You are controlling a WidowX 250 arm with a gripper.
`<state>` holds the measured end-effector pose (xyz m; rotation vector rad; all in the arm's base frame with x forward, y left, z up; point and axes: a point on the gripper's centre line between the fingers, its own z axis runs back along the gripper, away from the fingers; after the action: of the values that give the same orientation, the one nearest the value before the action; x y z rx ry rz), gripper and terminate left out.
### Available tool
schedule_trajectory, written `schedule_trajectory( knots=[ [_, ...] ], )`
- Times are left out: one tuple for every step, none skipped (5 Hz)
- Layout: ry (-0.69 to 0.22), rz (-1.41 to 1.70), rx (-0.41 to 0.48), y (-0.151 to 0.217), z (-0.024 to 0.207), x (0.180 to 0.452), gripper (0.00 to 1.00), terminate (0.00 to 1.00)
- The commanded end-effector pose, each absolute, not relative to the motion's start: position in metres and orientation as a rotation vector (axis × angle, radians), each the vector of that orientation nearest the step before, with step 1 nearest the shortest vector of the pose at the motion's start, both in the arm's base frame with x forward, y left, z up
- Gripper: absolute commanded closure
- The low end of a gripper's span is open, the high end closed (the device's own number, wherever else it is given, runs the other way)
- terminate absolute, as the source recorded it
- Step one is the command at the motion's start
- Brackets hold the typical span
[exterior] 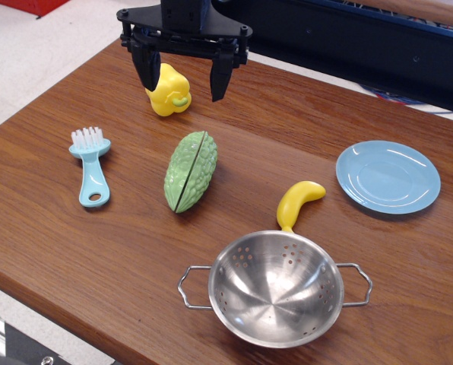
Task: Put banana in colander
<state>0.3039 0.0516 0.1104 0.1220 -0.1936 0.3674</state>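
The banana [297, 202] is a small, smooth, glossy yellow toy, curved, lying flat on the brown wooden table [74, 251] with its thick rounded end pointing up and to the right and its thin tapered end pointing down toward the colander [276, 287]. The colander is a round, shiny steel bowl standing upright and empty near the table's front edge, with clusters of small holes in its wall and a wire loop handle sticking out on each side; its far rim sits just beside the banana's thin tip, and whether they touch is unclear
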Motion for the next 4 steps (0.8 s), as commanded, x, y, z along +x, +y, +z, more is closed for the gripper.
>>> schedule_trajectory(
  knots=[
    [-0.194,0.367,0.122,0.052,0.110,0.304,0.00,0.00],
    [-0.134,0.235,0.059,0.018,0.106,0.305,0.00,0.00],
    [-0.189,0.133,0.019,-0.013,0.103,0.304,0.00,0.00],
    [-0.227,-0.007,-0.040,-0.045,0.096,0.295,0.00,0.00]
  ],
)
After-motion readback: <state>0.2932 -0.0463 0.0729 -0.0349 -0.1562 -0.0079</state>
